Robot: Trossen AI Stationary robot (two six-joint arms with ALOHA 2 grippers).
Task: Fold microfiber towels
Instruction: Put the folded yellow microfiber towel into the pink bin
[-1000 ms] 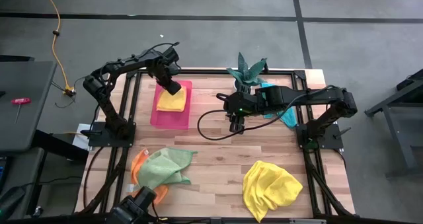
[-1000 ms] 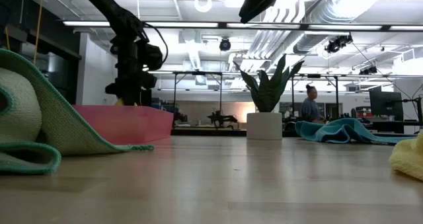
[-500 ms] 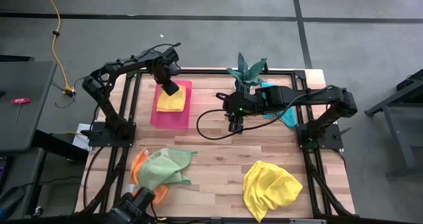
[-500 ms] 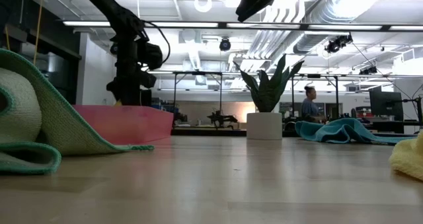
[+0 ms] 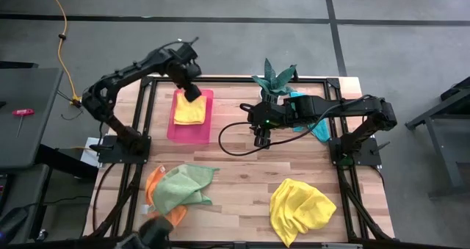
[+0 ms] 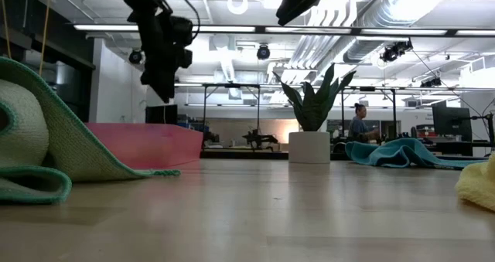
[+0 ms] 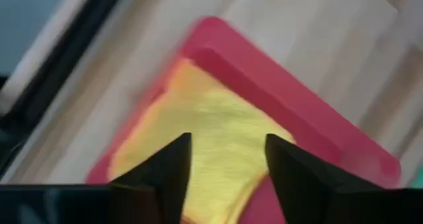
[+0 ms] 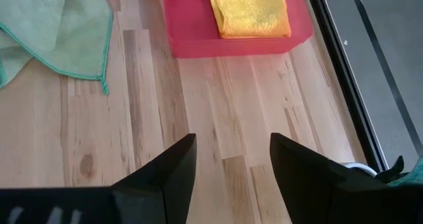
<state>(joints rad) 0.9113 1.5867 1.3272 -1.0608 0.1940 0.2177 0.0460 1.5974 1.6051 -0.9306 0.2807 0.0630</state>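
One folded yellow towel [image 5: 190,111] in pink tray [image 5: 178,130], left tool [image 5: 192,93] above.

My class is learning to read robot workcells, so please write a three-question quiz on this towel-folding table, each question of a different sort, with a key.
1. True or false: the folded yellow microfiber towel lies in the rigid pink rectangular tray.
2. Which arm's end effector is above that tray? A) left B) right C) neither
3. Fill in: the crumpled light green microfiber towel partly covers an ______ towel.

Key
1. True.
2. A: the left end effector hangs open over the tray's far end, holding nothing; the right end effector hovers open over bare wood at mid-table.
3. Orange: the orange microfiber towel shows beneath the green one.
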